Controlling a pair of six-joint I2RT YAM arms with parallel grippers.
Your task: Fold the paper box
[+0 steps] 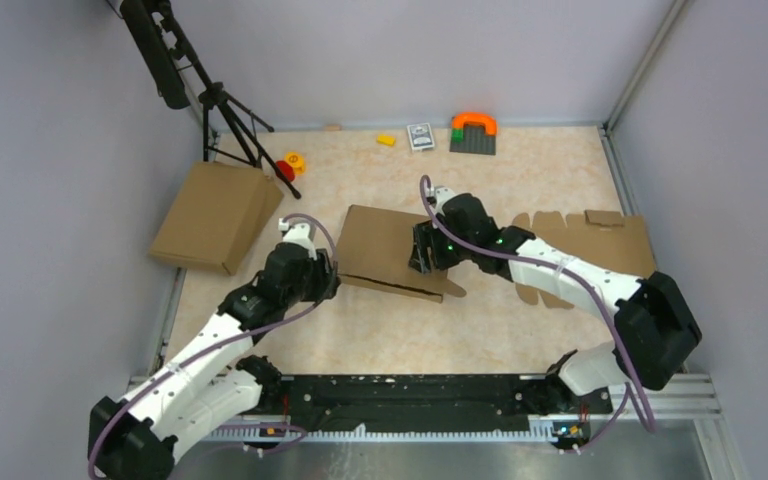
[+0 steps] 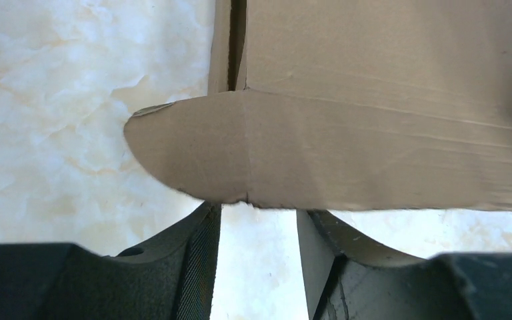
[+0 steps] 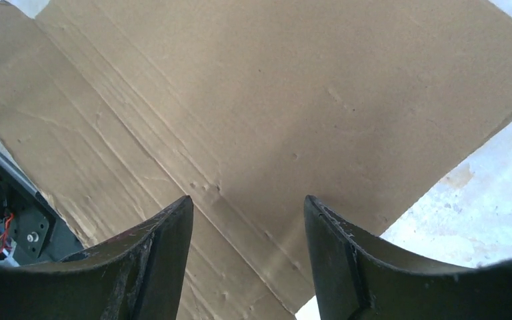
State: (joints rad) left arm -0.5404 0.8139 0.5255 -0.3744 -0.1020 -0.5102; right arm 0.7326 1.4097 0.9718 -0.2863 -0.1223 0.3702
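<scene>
The paper box point(image 1: 385, 250) is a plain brown cardboard mailer lying partly folded in the middle of the table. One panel lies flat, and a rounded tab sticks out at its near right. My left gripper point(image 1: 330, 281) is open at the box's near left corner. In the left wrist view a rounded flap of the box point(image 2: 373, 133) lies just across the fingertips of the left gripper point(image 2: 259, 208), with nothing between the jaws. My right gripper point(image 1: 422, 262) is open and points down over the box's right part. The right wrist view shows the right gripper point(image 3: 247, 200) over creased cardboard point(image 3: 273, 100).
Another brown shallow box point(image 1: 215, 215) lies at the far left beside a black tripod point(image 1: 222, 110). A notched cardboard blank point(image 1: 590, 235) lies at the right under my right arm. Small toys point(image 1: 473, 132), a card point(image 1: 420, 135) and a red and yellow piece point(image 1: 290, 165) sit along the back.
</scene>
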